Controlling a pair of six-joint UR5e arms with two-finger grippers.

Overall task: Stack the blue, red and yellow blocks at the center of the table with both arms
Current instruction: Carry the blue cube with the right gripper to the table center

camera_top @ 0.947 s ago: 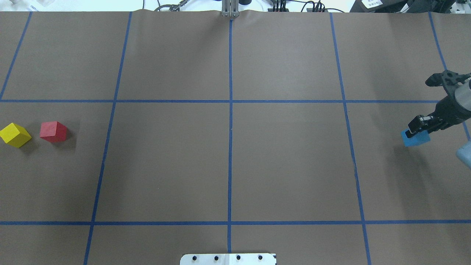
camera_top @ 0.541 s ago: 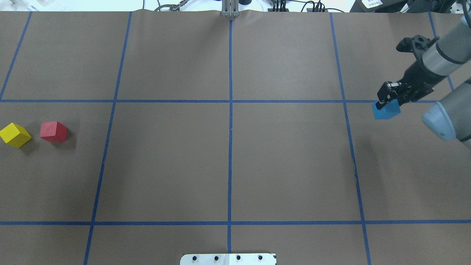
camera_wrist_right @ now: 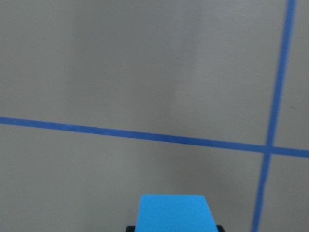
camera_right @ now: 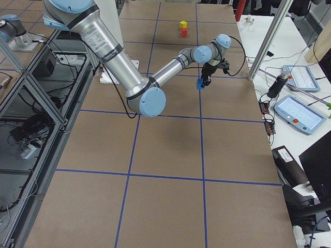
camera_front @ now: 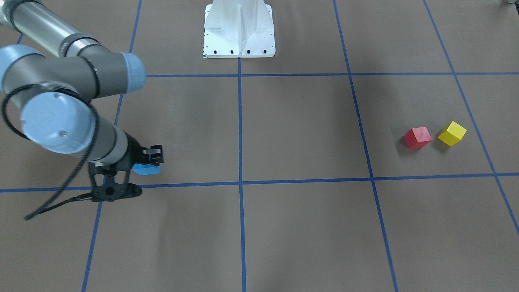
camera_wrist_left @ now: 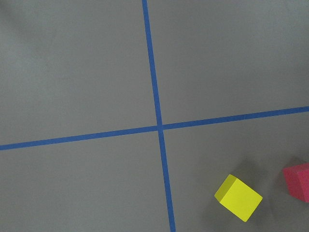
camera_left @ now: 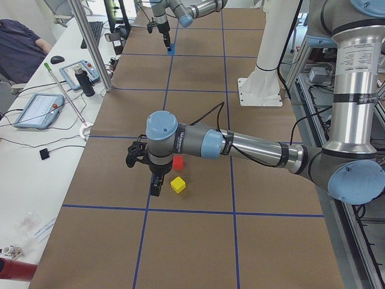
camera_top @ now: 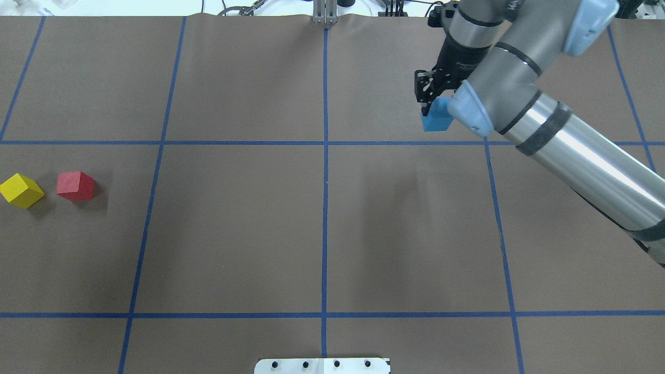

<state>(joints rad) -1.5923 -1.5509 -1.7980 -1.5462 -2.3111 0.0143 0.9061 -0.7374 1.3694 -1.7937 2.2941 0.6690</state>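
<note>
Currently right fingers clamp the blue block, upper right in overhead view; centre crossing lies to its left. By red block and yellow block, left fingers: cannot tell if open.

A white bench with teach pendants and cables flanks aluminium posts.

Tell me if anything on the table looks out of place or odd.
Nothing stands out. The right gripper holds the blue block; the red block and yellow block sit apart, slightly skewed to the tape lines.
</note>
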